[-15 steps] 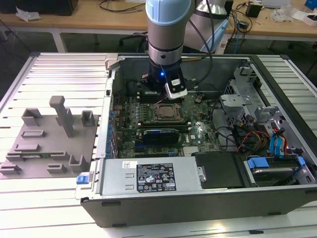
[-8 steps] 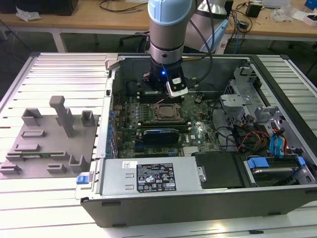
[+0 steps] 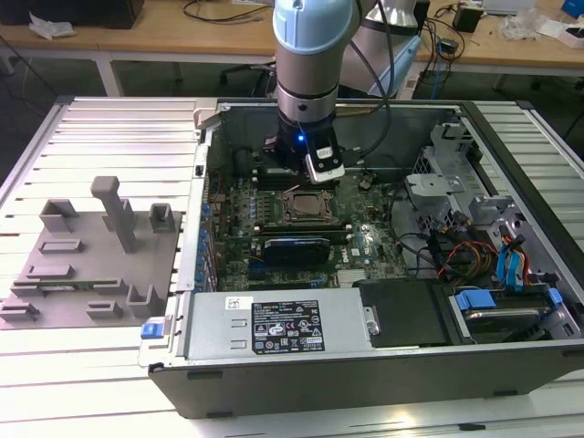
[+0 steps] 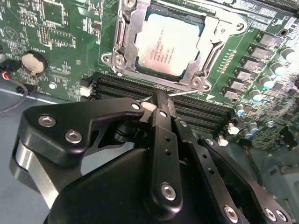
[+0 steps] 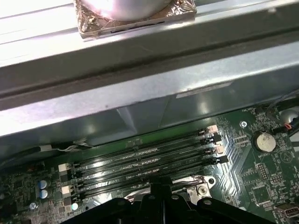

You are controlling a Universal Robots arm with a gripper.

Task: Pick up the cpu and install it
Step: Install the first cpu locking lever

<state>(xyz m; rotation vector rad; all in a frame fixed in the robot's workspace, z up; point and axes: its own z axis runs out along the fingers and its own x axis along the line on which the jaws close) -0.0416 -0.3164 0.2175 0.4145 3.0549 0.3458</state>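
Observation:
The cpu (image 4: pixel 167 45), a silvery square chip, lies flat in the socket on the green motherboard (image 4: pixel 60 42), with the metal bracket (image 4: pixel 208 44) framing its edges. In the exterior view the cpu (image 3: pixel 306 206) is in the middle of the open computer case (image 3: pixel 383 365). My gripper (image 4: pixel 158 108) hangs just beside the socket, over the black memory slots (image 4: pixel 121 86). Its black fingers (image 4: pixel 161 126) are shut together, with nothing visibly held. A thin metal socket lever (image 4: pixel 180 93) runs close past the fingertips. In the exterior view the gripper (image 3: pixel 315 178) is just behind the socket.
A long dark expansion card (image 3: pixel 294 248) stands in front of the socket. Cables and drive bays (image 3: pixel 474 246) fill the case on the exterior view's right. A grey fixture tray (image 3: pixel 91 265) lies outside the case on the exterior view's left. The case wall (image 5: pixel 140 84) rises close behind the memory slots (image 5: pixel 149 161).

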